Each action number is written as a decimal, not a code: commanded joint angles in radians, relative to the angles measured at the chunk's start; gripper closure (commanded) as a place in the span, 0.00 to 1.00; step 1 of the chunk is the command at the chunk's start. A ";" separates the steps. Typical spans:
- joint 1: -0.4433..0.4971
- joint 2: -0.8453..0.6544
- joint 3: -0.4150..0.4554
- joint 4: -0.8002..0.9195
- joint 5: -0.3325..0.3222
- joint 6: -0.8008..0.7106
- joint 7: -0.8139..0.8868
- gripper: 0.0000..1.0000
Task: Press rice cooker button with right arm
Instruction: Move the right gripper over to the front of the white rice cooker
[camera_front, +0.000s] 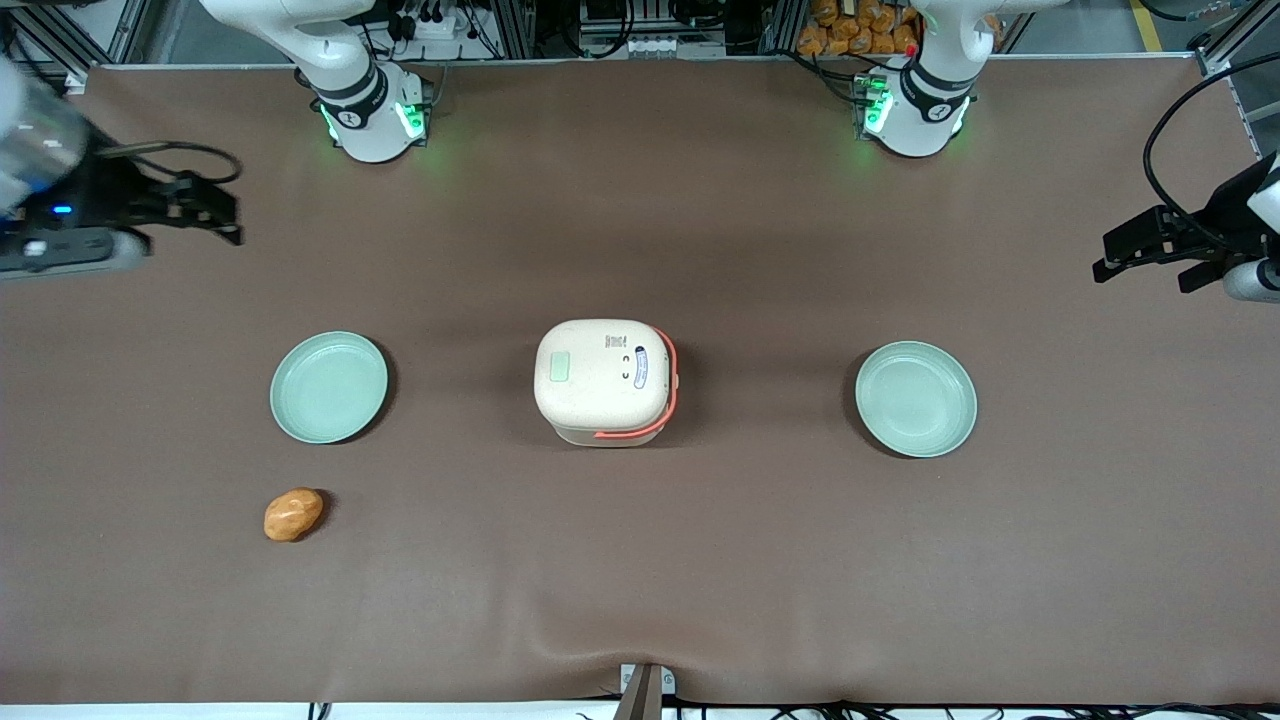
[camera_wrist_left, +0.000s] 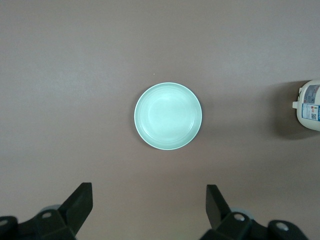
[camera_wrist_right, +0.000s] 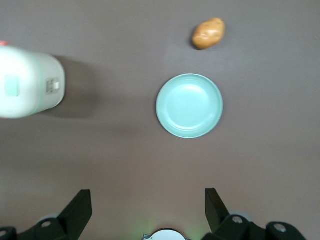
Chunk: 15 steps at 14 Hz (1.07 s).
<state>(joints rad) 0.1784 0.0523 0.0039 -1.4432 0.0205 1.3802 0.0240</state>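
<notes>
Closest to the front camera is a little potato (camera_front: 293, 514) sitting on the brown table (camera_front: 640, 580), just nearer than 1 of the 2 pale green plates (camera_front: 328, 387). Mid-table, between the 2 plates, sits the rice cooker (camera_front: 604, 381), lid shut, coral handle folded down, and a pale green button (camera_front: 559, 367) on top.

Working arm's pincer (camera_front: 195, 212) hangs high over its own end of the table, well apart from the cooker, fingers (camera_wrist_right: 80, 210) spread wide with nothing between them. From its wrist view it's looking straight down at that plate (camera_wrist_right: 189, 105), with the cooker (camera_wrist_right: 29, 82) off to the side.

So I'd guess nothing's been pressed yet. What matters: the cooker lies sideways toward table centre and a bit nearer the front camera, so it's a long swing over before coming down on the button.
</notes>
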 joint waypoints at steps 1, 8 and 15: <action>0.088 0.066 -0.004 0.032 -0.004 -0.010 -0.010 0.00; 0.249 0.175 -0.001 0.032 0.001 0.153 0.126 0.87; 0.276 0.306 0.002 0.026 0.174 0.390 0.128 1.00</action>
<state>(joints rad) 0.4498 0.3182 0.0090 -1.4427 0.1639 1.7392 0.1452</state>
